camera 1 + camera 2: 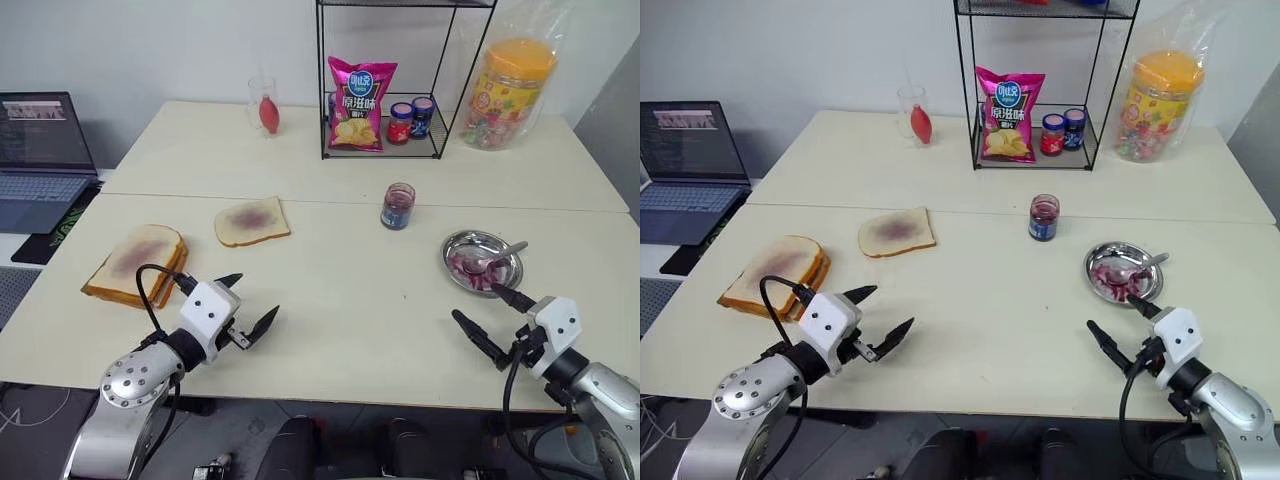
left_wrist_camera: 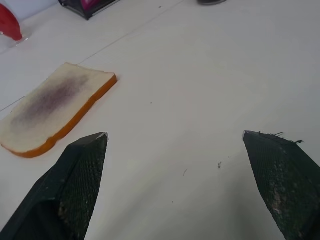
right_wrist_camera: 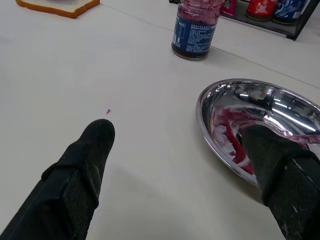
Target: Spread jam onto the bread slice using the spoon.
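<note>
The bread slice (image 1: 252, 221) lies flat on the table with a purple smear in its middle; the left wrist view shows the same slice (image 2: 52, 106). The jam jar (image 1: 398, 205), clear glass with a blue label, stands without a lid near the table's middle, as the right wrist view confirms (image 3: 196, 27). The spoon (image 1: 492, 260) rests in a jam-smeared steel dish (image 1: 506, 280) at the right. My left gripper (image 1: 250, 305) hovers open and empty near the front edge, below the slice. My right gripper (image 1: 492, 320) is open and empty just in front of the dish.
A stack of bread slices (image 1: 137, 263) with jam on top lies at the left. A wire rack (image 1: 400, 75) at the back holds a chip bag and two lidded jars. A glass (image 1: 264, 104), a candy tub (image 1: 509, 93) and a laptop (image 1: 42, 160) stand around.
</note>
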Robot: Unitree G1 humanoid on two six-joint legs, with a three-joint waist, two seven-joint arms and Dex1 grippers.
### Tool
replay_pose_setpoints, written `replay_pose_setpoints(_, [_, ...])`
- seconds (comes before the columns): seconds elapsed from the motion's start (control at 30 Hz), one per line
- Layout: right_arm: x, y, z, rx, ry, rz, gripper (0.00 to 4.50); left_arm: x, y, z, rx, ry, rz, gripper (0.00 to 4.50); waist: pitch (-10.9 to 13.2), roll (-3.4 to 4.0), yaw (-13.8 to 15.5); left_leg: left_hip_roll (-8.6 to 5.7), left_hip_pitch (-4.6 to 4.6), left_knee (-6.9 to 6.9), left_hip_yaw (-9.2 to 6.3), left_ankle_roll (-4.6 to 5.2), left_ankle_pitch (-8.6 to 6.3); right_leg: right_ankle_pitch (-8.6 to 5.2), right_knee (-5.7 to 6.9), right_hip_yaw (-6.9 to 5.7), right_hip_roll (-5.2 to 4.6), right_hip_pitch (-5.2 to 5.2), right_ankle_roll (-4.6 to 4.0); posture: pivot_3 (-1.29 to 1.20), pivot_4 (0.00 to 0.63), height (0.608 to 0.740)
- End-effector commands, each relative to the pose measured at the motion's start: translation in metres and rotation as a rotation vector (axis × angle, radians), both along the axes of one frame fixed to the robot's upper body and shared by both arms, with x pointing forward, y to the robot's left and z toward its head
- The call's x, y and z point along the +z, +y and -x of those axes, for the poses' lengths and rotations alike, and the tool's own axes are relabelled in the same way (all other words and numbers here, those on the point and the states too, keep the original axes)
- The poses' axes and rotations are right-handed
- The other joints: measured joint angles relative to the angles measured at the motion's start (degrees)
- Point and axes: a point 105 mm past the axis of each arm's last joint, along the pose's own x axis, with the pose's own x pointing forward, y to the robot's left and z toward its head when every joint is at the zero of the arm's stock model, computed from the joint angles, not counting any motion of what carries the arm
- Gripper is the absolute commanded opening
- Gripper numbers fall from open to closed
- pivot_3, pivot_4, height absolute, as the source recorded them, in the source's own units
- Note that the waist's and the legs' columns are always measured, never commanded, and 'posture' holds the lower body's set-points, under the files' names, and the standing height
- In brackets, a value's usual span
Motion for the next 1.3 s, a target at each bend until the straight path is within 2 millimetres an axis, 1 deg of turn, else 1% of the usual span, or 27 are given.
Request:
replay_pose_setpoints(0.03, [0.016, 0.002, 0.000, 0.011, -0.054, 0.012, 4.48, 0.010, -0.013, 0.006, -0.050, -0.031, 0.016, 4.50, 0.0, 0.00, 0.0, 0.00, 0.00, 0.00, 0.00, 0.00, 0.00, 0.00, 0.01, 0.00, 0.00, 0.00, 0.00, 0.00, 0.150, 0.740])
replay_pose_setpoints(0.1, [0.017, 0.003, -0.001, 0.014, -0.055, 0.011, 4.48, 0.009, -0.011, 0.006, -0.030, -0.043, -0.010, 4.50, 0.0, 0.00, 0.0, 0.00, 0.00, 0.00, 0.00, 0.00, 0.00, 0.00, 0.01, 0.01, 0.00, 0.00, 0.00, 0.00, 0.150, 0.740])
replay_pose_setpoints(0.27, [0.017, 0.003, -0.003, 0.013, -0.052, 0.011, 4.48, 0.011, -0.010, 0.004, -0.004, -0.049, 0.003, 4.50, 0.0, -0.01, 0.0, 0.00, 0.02, 0.00, 0.05, 0.00, 0.00, 0.00, 0.01, 0.06, 0.00, 0.00, 0.00, 0.00, 0.150, 0.740])
replay_pose_setpoints(0.33, [0.016, 0.005, -0.003, 0.016, -0.049, 0.011, 4.48, 0.010, -0.007, 0.002, 0.023, -0.055, -0.026, 4.50, 0.0, -0.01, 0.0, 0.00, 0.01, 0.00, 0.05, 0.00, 0.00, 0.01, 0.01, 0.06, 0.00, 0.00, 0.01, 0.00, 0.150, 0.740])
replay_pose_setpoints(0.4, [0.015, 0.006, -0.004, 0.022, -0.047, 0.013, 4.48, 0.012, -0.013, 0.005, -0.033, -0.084, -0.045, 4.50, 0.0, -0.01, 0.0, 0.00, 0.02, 0.00, 0.06, 0.00, 0.00, 0.01, 0.01, 0.06, 0.00, 0.00, 0.02, 0.00, 0.150, 0.740])
replay_pose_setpoints(0.53, [0.016, 0.009, -0.006, 0.029, -0.051, 0.012, 4.48, 0.014, -0.010, 0.003, 0.005, -0.081, 0.024, 4.50, 0.0, -0.01, 0.0, 0.00, 0.02, 0.00, 0.11, 0.00, 0.00, 0.02, 0.02, 0.11, 0.00, -0.02, 0.02, 0.00, 0.150, 0.740])
replay_pose_setpoints(0.7, [0.017, 0.012, -0.006, 0.043, -0.058, 0.020, 4.48, 0.020, -0.005, -0.007, 0.057, -0.120, 0.058, 4.50, 0.0, -0.02, 0.0, 0.00, 0.02, 0.01, 0.12, 0.00, 0.00, 0.04, 0.02, 0.12, 0.00, -0.02, 0.05, 0.00, 0.150, 0.740])
replay_pose_setpoints(0.83, [0.019, 0.015, -0.006, 0.056, -0.071, 0.020, 4.48, 0.021, -0.005, -0.017, 0.101, -0.107, 0.126, 4.50, 0.0, -0.04, 0.0, -0.01, 0.04, 0.04, 0.16, 0.00, 0.00, 0.07, 0.05, 0.15, 0.01, -0.01, 0.10, 0.00, 0.150, 0.740])
replay_pose_setpoints(0.9, [0.022, 0.019, -0.005, 0.072, -0.082, 0.018, 4.48, 0.021, -0.003, -0.021, 0.133, -0.110, 0.134, 4.50, 0.0, -0.05, 0.0, -0.02, 0.04, 0.04, 0.19, 0.01, 0.00, 0.09, 0.05, 0.19, 0.02, -0.01, 0.14, 0.00, 0.150, 0.740])
replay_pose_setpoints(1.03, [0.031, 0.036, -0.007, 0.139, -0.109, -0.001, 4.48, 0.020, 0.012, -0.039, 0.294, -0.093, 0.205, 4.50, 0.0, -0.08, 0.0, -0.02, 0.07, 0.07, 0.28, 0.01, 0.00, 0.13, 0.08, 0.29, 0.04, -0.03, 0.22, 0.00, 0.150, 0.740])
replay_pose_setpoints(1.07, [0.042, 0.047, -0.011, 0.186, -0.128, -0.017, 4.48, 0.018, 0.020, -0.052, 0.380, -0.070, 0.269, 4.50, 0.0, -0.08, 0.0, 0.00, 0.07, 0.11, 0.28, 0.01, 0.00, 0.15, 0.09, 0.30, 0.07, -0.03, 0.24, 0.00, 0.150, 0.740])
replay_pose_setpoints(1.1, [0.049, 0.056, -0.014, 0.219, -0.140, -0.028, 4.48, 0.017, 0.023, -0.061, 0.434, -0.048, 0.316, 4.50, 0.0, -0.08, 0.0, -0.01, 0.08, 0.16, 0.28, 0.02, 0.01, 0.18, 0.12, 0.31, 0.07, -0.01, 0.29, 0.00, 0.150, 0.740])
replay_pose_setpoints(1.13, [0.054, 0.066, -0.016, 0.266, -0.127, -0.036, 4.48, 0.013, 0.022, -0.071, 0.461, 0.001, 0.352, 4.50, 0.0, -0.09, 0.0, -0.01, 0.08, 0.24, 0.29, 0.02, 0.01, 0.23, 0.17, 0.32, 0.10, -0.02, 0.30, 0.00, 0.150, 0.740])
replay_pose_setpoints(1.2, [0.058, 0.085, -0.017, 0.347, -0.075, -0.069, 4.48, 0.013, 0.020, -0.086, 0.492, 0.034, 0.401, 4.50, 0.0, -0.12, 0.0, 0.03, 0.03, 0.55, 0.23, 0.03, 0.01, 0.32, 0.28, 0.29, 0.21, 0.03, 0.38, 0.00, 0.150, 0.740])
replay_pose_setpoints(1.3, [0.063, 0.099, -0.015, 0.417, -0.044, -0.060, 4.48, 0.014, 0.025, -0.101, 0.556, 0.057, 0.433, 4.50, -0.1, -0.31, 0.0, 0.02, -0.01, 0.77, 0.21, 0.03, 0.01, 0.43, 0.28, 0.34, 0.43, 0.07, 0.51, 0.00, 0.150, 0.740])
